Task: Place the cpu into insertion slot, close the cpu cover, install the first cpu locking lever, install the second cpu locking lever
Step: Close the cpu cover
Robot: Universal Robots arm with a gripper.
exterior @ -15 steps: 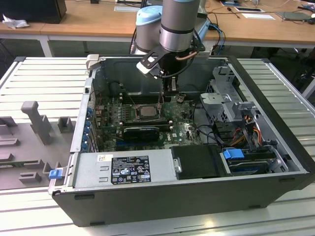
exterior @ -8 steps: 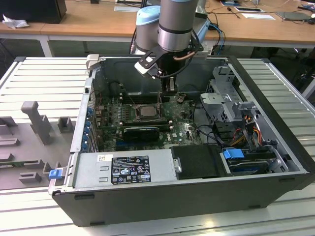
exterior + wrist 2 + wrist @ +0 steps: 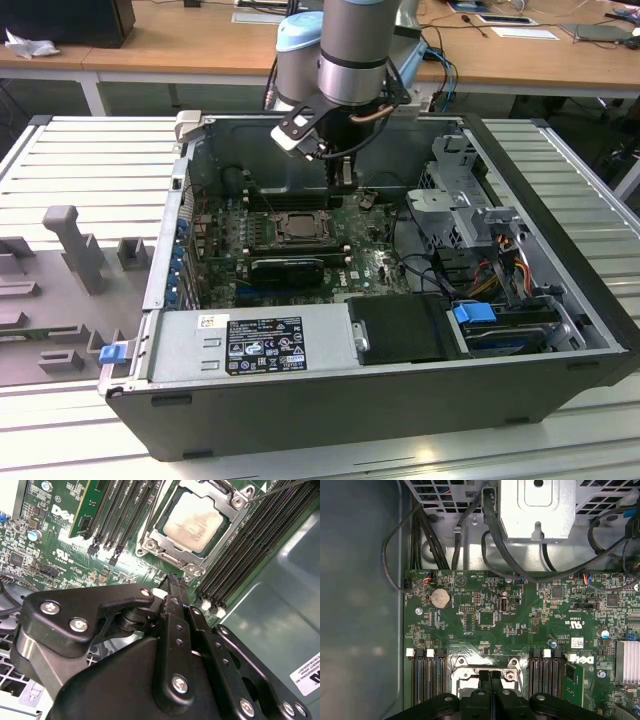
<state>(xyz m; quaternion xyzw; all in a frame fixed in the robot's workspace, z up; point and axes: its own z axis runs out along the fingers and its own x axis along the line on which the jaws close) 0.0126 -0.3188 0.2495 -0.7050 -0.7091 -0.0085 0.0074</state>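
Nearest the lens in both wrist views is the black gripper (image 3: 172, 584), its two fingers (image 3: 485, 681) pressed flat together with nothing held between them and their tips poised close over the edge of the slot (image 3: 465, 666). The second wrist view shows what the first hides behind those fingers: the cpu (image 3: 192, 522), pale and silvery, lies flat in the slot, and the cover (image 3: 159, 547) is down around it so that the chip shows through its window. From one corner of the slot a thin rod (image 3: 280, 487) slants away across the neighbouring memory slots (image 3: 250, 545); whether it is latched cannot be told. More memory slots run along the other side, one holding a green stick (image 3: 80, 507). The first wrist view looks instead across the green board (image 3: 485, 615) beyond the slot, to a round coin cell (image 3: 440, 598), black cables (image 3: 492, 535) curving over the board's far edge and a grey metal bracket (image 3: 537, 510) above them. The exterior view takes in the whole: the arm (image 3: 355, 40) reaches down into an open computer case (image 3: 400, 410), the gripper (image 3: 343, 178) hanging just beyond the slot (image 3: 292, 228), with a labelled power supply (image 3: 250, 345) along the near wall, a drive cage (image 3: 470, 190) on the exterior view's right, and the case resting on a slatted grey table (image 3: 80, 160)
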